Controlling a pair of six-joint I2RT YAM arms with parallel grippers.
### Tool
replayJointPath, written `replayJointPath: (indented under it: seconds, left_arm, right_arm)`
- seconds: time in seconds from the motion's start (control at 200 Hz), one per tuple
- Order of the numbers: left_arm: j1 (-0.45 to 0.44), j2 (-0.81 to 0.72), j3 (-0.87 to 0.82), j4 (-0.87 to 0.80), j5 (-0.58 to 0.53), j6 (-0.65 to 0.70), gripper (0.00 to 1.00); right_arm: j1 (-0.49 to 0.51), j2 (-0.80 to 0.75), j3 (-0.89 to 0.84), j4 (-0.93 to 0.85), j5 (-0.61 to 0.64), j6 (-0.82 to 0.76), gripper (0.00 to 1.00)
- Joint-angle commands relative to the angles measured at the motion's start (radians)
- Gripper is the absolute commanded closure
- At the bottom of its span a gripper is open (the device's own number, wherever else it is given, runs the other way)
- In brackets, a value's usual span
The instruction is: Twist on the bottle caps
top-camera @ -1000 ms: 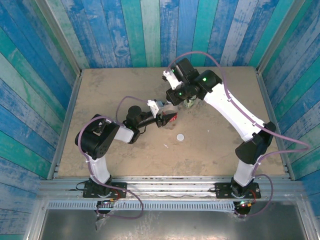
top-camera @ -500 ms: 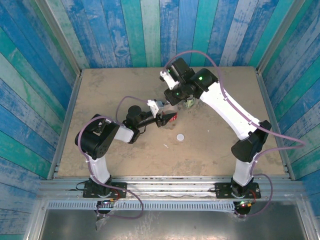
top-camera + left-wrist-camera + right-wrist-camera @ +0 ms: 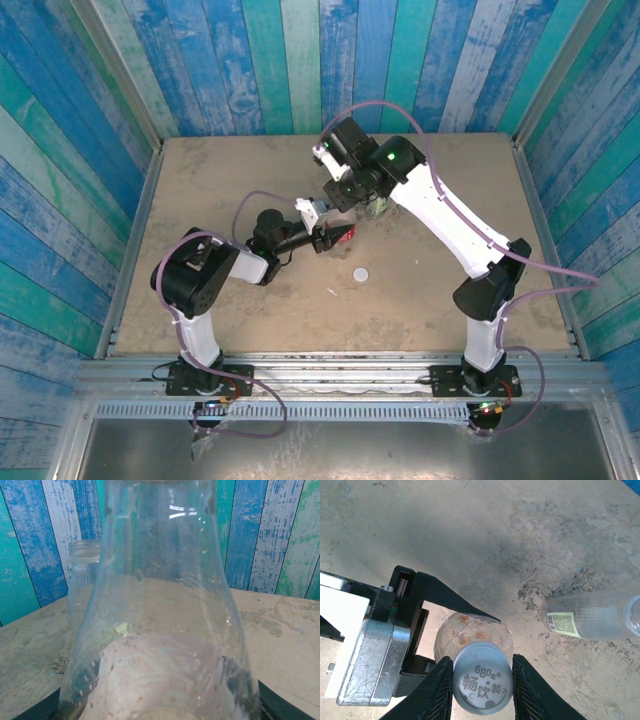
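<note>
I have the right gripper [image 3: 482, 687] closing on the printed cap [image 3: 482, 679] atop the red-label bottle [image 3: 470, 632], which the left gripper [image 3: 338, 237] clamps mid-way across the table [image 3: 200, 200], the uncapped second bottle [image 3: 592, 622] toward the far edge, the loose cap [image 3: 360, 273] toward the near edge.

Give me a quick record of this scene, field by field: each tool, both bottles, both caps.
left tool: shut on the red-label bottle, holding it upright
right tool: closing on the printed cap, from above
printed cap: sitting on the red-label bottle's neck
green-label bottle: upright on the table, uncapped
loose cap: flat on the table, nearer the arm bases
</note>
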Motion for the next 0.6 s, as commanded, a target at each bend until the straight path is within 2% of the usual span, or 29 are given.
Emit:
replayJointPath:
  seconds: [0.0,0.265,0.591]
  left_arm:
    - [-0.011,0.061,-0.001,-0.089,0.037,0.028,0.41]
    - [-0.011,0.066,-0.011,-0.084,0.044,0.033,0.41]
    - [-0.011,0.075,-0.015,-0.051,0.052,-0.009,0.42]
  right_arm:
    - [0.01,0.079,0.03,-0.124,-0.014,0.023,0.68]
    - [-0.016,0.125,0.109,-0.182,-0.055,0.073,0.69]
    - [-0.031,0.108,0.06,-0.139,-0.103,0.094,0.7]
